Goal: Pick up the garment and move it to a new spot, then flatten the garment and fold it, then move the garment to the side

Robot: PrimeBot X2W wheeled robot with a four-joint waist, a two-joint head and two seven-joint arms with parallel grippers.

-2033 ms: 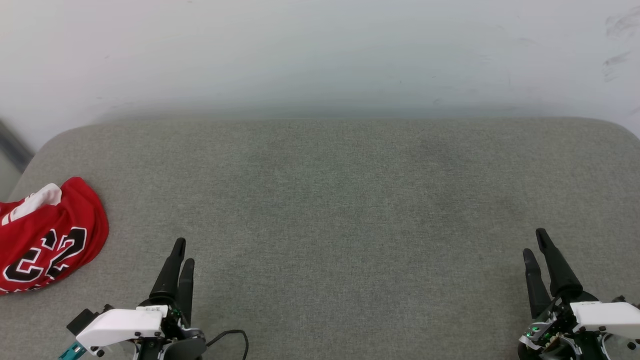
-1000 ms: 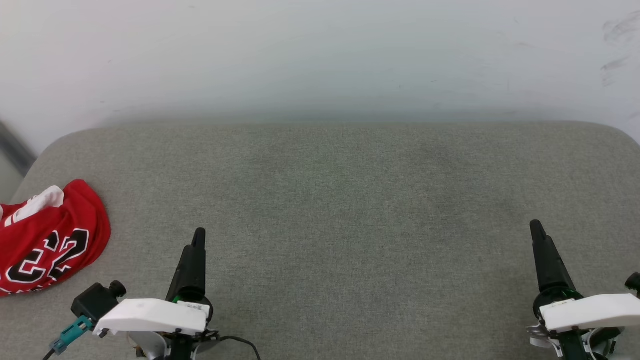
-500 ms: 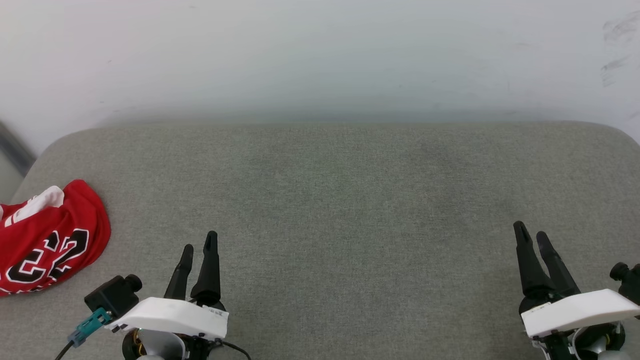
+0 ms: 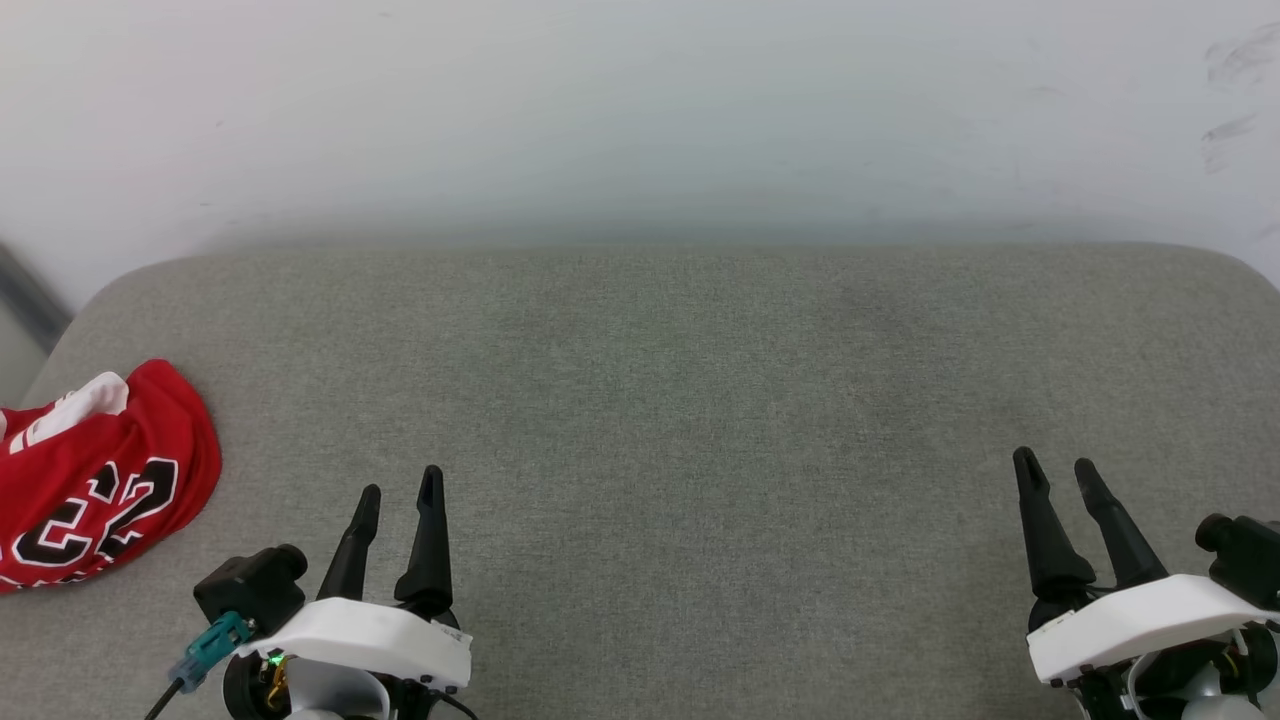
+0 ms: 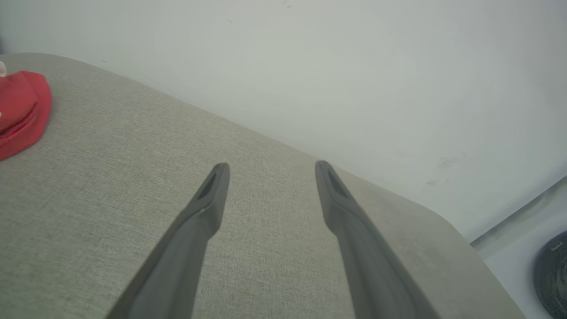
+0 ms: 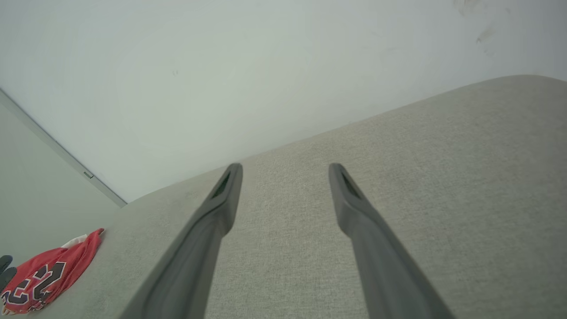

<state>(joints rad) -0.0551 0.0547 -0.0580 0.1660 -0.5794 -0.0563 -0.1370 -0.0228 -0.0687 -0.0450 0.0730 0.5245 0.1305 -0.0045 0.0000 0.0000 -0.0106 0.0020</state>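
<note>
grippers: two pairs of long, dark, tapering fingers rise at the near edge of the head view, each from a smooth white wrist shell; left gripper (image 4: 401, 482) at lower left, right gripper (image 4: 1055, 462) at lower right.
jaws: both pairs stand spread, with bare cloth showing between the tips; they grip nothing.
finger shape: matte, narrowing to blunt tips, with a slot-like recess on each inner face, plain in the wrist views.
wrist camera (image 4: 250, 588): black boxy block beside the left wrist shell, with a teal plug (image 4: 205, 650) below it.
cushion (image 4: 680, 400): grey-green woven cloth, fine even grain, flat top, rounded far corners.
garment (image 4: 95, 480): lies crumpled in a rounded heap at the cushion's left edge, well apart from both grippers and partly cut by the frame; smooth red cloth, with a white, red-striped patch at its top.
writing: black numerals outlined in white, tilted, reading "23"; other lettering cannot be made out.
wall (image 4: 640, 110): plain, pale, smooth, with faint dark scuffs (image 4: 1235, 50) at upper right.
left wrist view: catches the garment's plain red rim, and a dark round disc (image 5: 551, 279) on pale floor past the cushion's corner.
right wrist view: catches the numerals side-on and a thin grey seam (image 6: 57, 146) slanting down the wall.
</note>
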